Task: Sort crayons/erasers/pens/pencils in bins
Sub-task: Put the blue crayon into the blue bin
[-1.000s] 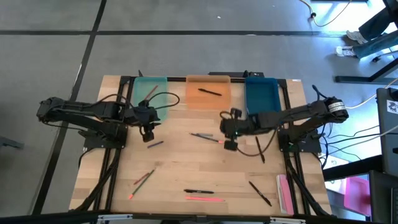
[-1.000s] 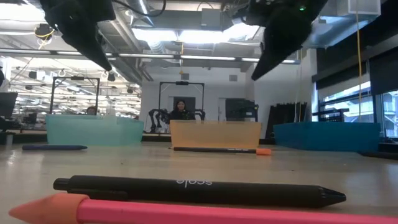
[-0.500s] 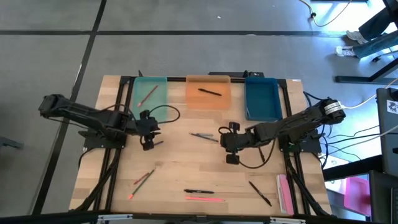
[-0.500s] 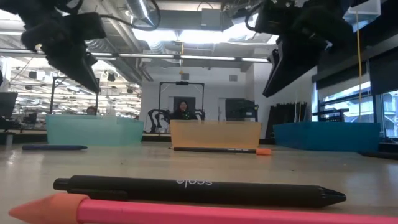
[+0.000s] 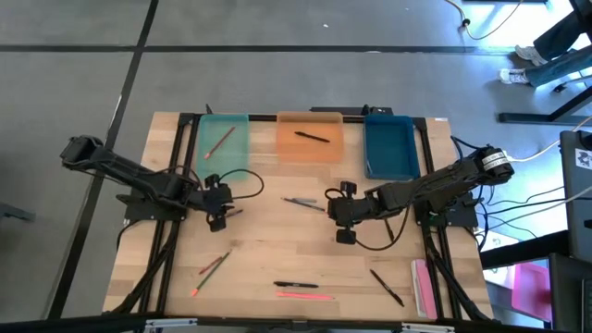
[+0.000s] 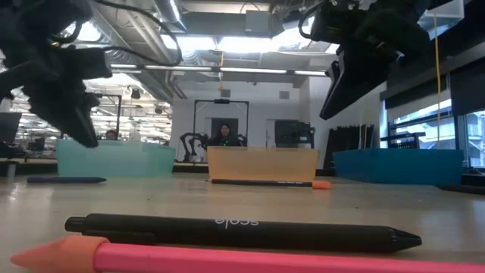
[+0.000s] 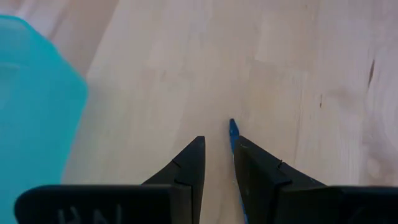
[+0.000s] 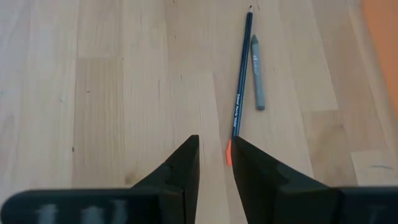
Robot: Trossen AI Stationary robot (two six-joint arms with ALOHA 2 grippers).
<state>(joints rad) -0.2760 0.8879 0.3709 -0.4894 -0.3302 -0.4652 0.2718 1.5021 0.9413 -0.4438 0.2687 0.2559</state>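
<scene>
My left gripper (image 5: 217, 222) hangs open over the table, in front of the teal bin (image 5: 222, 153). A short blue stick (image 7: 232, 129) lies on the wood right beside one of its fingers. My right gripper (image 5: 344, 237) is partly open and raised at mid-table. Past its tips lie a dark pencil with an orange end (image 8: 241, 81) and a grey crayon (image 8: 257, 73). The teal bin holds a red pencil (image 5: 218, 141). A black pen (image 5: 312, 137) lies in the orange bin (image 5: 310, 148). The blue bin (image 5: 388, 146) stands on the right.
Near the front edge lie two pencils (image 5: 213, 265), a black pen (image 5: 296, 285) and a pink stick (image 5: 303, 296). Another black pen (image 5: 387, 287) and a wide pink strip (image 5: 421, 287) lie to the right. A person (image 6: 221, 135) sits in the room behind.
My left gripper has moved from the teal bin's front toward the near edge and come down over the blue stick. My right gripper has shifted toward the near edge and lowered, then held still for the last half second.
</scene>
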